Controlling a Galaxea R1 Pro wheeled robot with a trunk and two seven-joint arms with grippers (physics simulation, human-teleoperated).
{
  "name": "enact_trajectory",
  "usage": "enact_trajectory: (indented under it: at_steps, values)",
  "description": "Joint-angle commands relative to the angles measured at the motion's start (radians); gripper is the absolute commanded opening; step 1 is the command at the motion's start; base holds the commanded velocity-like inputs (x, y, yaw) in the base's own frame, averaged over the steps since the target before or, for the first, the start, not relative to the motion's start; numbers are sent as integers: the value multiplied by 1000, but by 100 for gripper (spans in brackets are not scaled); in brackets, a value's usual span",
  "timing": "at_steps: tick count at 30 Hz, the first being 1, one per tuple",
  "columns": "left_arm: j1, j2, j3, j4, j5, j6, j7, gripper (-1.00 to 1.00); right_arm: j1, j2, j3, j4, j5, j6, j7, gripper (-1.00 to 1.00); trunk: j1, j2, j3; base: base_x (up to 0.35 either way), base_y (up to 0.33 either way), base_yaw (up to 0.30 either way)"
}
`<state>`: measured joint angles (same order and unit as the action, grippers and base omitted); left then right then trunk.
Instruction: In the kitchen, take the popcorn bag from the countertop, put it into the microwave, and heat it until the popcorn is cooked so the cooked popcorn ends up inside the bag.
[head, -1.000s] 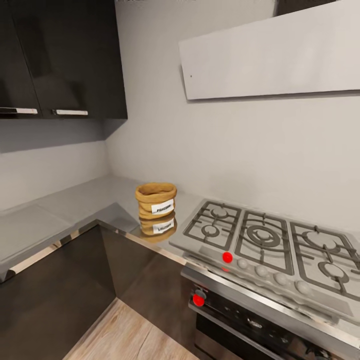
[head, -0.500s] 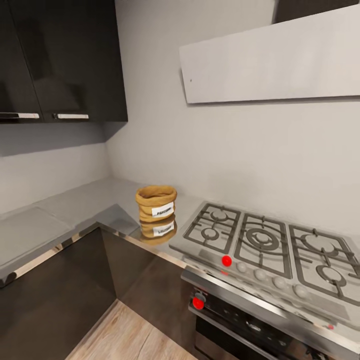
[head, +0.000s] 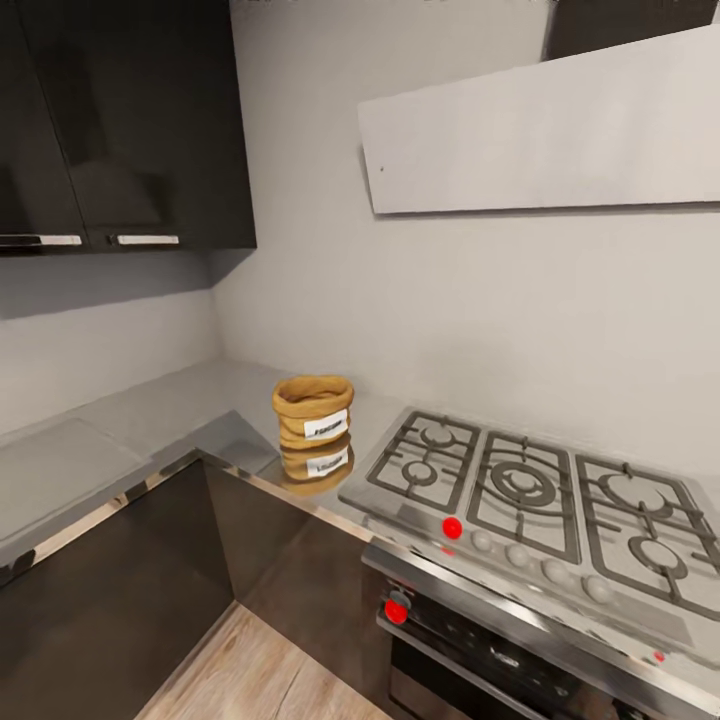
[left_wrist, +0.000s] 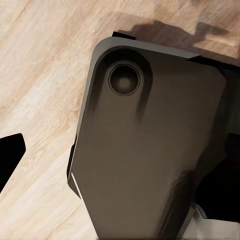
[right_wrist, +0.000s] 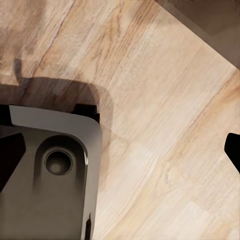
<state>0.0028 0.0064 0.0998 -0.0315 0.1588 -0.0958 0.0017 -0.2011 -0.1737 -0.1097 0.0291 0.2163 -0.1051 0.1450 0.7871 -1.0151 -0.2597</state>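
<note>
Orange-brown and squat, the popcorn bag (head: 313, 413) stands upright in my head view on the grey glossy worktop (head: 150, 410), near its front edge and just beside the left end of the gas hob (head: 530, 495). Its rolled rim is open at the top, the white label faces me, and a mirror image of the bag lies in the shiny surface below it. The worktop bends round a corner to the left of the bag, with dark cabinet fronts (head: 110, 590) under it. Black wall cupboards (head: 120, 120) hang above the corner, and a pale extractor hood (head: 545, 120) juts from the wall over the hob. The hob carries grey grates and a row of knobs, one of them red (head: 452, 527); a second red knob (head: 396, 611) sits on the steel oven (head: 480, 650) beneath. Pale wood floor (head: 260, 680) shows at the bottom.

From my left wrist, I look down on that wood floor (left_wrist: 40, 75) and a big dark part of my own base (left_wrist: 150, 150) with a round recess. One black fingertip of my left hand (left_wrist: 10, 155) pokes in at the edge; I cannot tell how far that hand is open.

From my right wrist, the floor (right_wrist: 160, 100) again, with a grey-dark base corner (right_wrist: 55, 170). Black fingertips of my right hand (right_wrist: 233, 150) show at both edges, well apart, with nothing between them.
</note>
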Motion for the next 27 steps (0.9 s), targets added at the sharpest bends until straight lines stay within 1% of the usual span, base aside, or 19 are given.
enact_trajectory:
  at_steps: [1,10,18,19,22,23,24,25,27]
  values:
    - [0,0,7,-1,1,-1,1,100,-1,1,-8,3,9,-6,1,100,-4,6,2,0,0,0]
    - [0,0,8,-1,1,-1,0,100,-1,4,-8,3,9,-6,1,100,-38,69,30,0,0,0]
    - [0,-2,7,-2,1,-1,0,100,-1,-2,-6,3,10,-6,2,100,-38,69,30,0,0,0]
    - [0,-2,7,-2,1,-1,0,100,-1,-2,-2,2,14,-6,3,100,-38,69,30,0,0,0]
    - [0,-2,7,-2,1,-2,0,100,-1,3,36,-3,70,-5,5,100,-38,69,30,0,0,0]
    - [0,-2,7,-2,1,-3,0,100,-1,9,47,-9,87,-5,5,100,-38,69,30,0,0,0]
    - [0,-2,8,-2,1,-3,0,100,-1,30,53,-20,96,-1,5,100,-38,69,30,0,0,0]
    - [0,-2,8,-2,1,-4,0,100,-1,66,56,-53,102,14,6,100,-38,69,30,0,0,0]
    - [0,-2,7,-2,1,-4,0,100,-1,115,59,-133,110,71,7,100,-38,69,30,0,0,0]
